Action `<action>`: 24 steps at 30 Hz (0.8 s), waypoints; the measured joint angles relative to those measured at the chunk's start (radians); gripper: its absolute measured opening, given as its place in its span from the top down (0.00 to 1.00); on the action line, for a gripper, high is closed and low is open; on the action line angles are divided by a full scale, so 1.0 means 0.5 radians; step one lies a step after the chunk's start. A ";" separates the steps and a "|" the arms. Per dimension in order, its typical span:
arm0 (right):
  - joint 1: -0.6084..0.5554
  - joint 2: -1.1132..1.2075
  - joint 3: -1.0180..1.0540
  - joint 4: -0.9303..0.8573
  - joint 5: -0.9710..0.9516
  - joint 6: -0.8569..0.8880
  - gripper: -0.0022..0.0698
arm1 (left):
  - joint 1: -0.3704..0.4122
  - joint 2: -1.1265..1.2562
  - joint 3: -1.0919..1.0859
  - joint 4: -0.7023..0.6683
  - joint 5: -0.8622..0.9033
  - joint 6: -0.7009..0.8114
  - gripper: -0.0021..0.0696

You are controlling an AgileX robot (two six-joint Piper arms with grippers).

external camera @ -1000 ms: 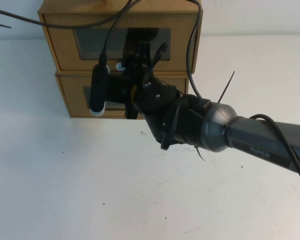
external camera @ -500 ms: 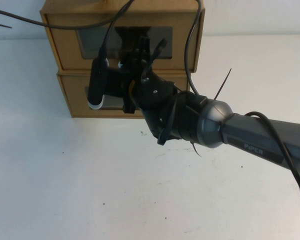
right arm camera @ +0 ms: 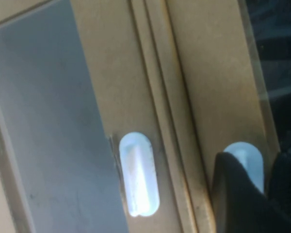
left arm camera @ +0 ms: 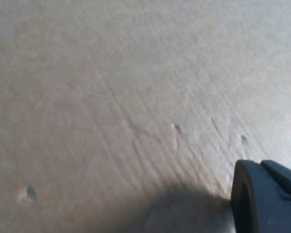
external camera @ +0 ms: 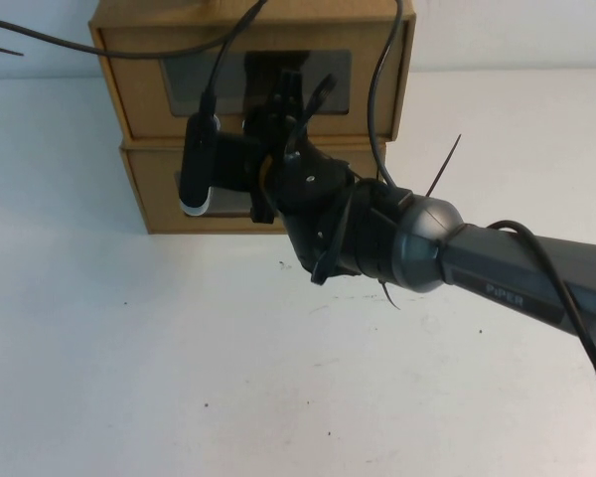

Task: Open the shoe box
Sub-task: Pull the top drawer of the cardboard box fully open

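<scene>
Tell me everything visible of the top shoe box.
The top shoe box is brown cardboard with a dark window in its front. It sits on a matching lower box far back on the table. The right pincer is at its front, covering the window's middle; the left pincer is over a tan surface.

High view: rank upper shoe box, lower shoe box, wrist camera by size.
1. upper shoe box
2. lower shoe box, partly hidden
3. wrist camera
The right gripper faces the upper box's front; left gripper unseen here.
</scene>
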 joint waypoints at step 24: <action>0.045 -0.092 -0.007 0.740 0.223 -0.726 0.95 | 0.000 0.000 0.000 0.000 0.007 0.008 0.98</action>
